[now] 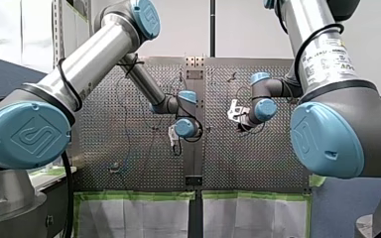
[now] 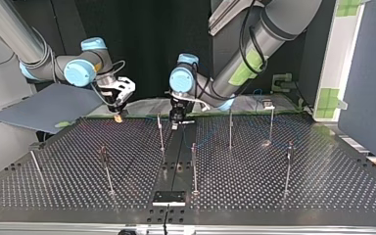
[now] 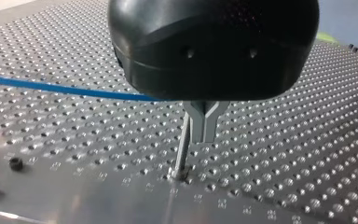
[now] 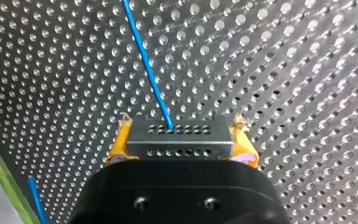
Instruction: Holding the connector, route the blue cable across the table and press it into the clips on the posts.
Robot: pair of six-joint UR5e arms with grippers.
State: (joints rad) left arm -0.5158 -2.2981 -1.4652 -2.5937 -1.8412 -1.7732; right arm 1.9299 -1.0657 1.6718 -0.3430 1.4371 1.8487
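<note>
Seating the cable [image 3: 65, 87] in a clip will, I judge, go best if my right gripper [image 4: 182, 142] holds a light tension while my left gripper [image 3: 204, 133] guides the line down onto the post [image 3: 182, 149]. The move should be slow, so that the thin post does not bend and the cable does not slip past its top; the clip itself is too small to make out. My right gripper's yellow pads [image 4: 119, 142] are clamped on the connector [image 4: 177, 135], held above the table off to one side of the post, nearer the arms. The cable leaves the connector's face and runs over the table. My left gripper's metal fingers stand together just beside the post's upper part; its body hides whether the cable is pinched between them. The cable reaches that body straight and level, above the post's foot. The table [image 2: 274, 196] is a metal sheet of holes, with a plain strip [image 2: 174, 166] passing close by the post; more posts stand around it, well apart. Beyond the post the room is dark, with green tape along the table's far edge.
</note>
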